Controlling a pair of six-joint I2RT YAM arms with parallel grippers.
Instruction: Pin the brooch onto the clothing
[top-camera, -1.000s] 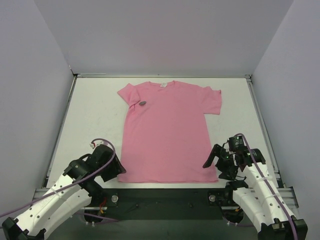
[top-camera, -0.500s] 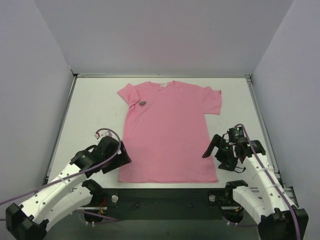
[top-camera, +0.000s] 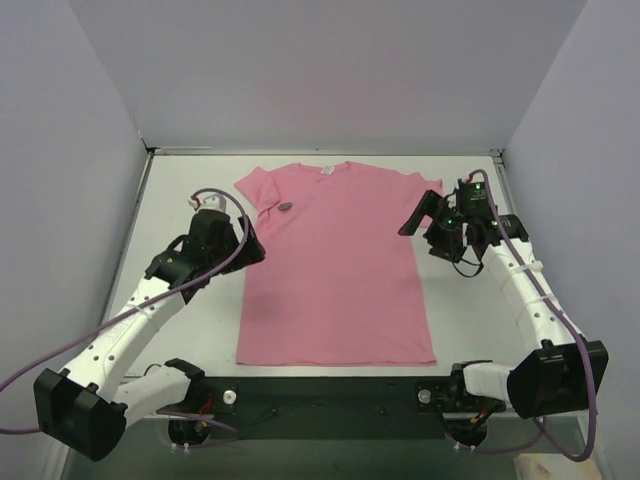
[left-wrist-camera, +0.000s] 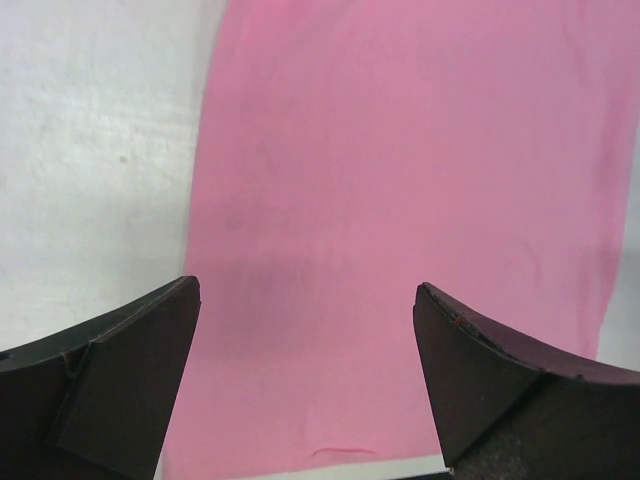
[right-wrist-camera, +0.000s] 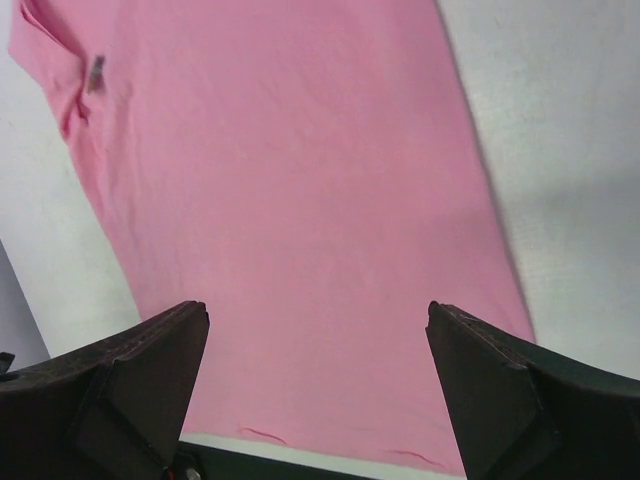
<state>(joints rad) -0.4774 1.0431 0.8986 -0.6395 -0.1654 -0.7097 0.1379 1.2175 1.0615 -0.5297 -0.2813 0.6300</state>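
Both arms moved up from the lower frame corners to mid-frame, flanking the pink T-shirt; shirt and brooch had not shifted.

Left gripper hung at the shirt's left edge, jaws spread wide, holding nothing; its wrist view showed only pink fabric and white table between the fingers. Right gripper hung at the shirt's right edge just below the sleeve, also spread wide and empty. The shirt lay flat at frame centre, neckline toward the top. The brooch sat on the shirt's upper left, by the sleeve, well apart from both grippers.
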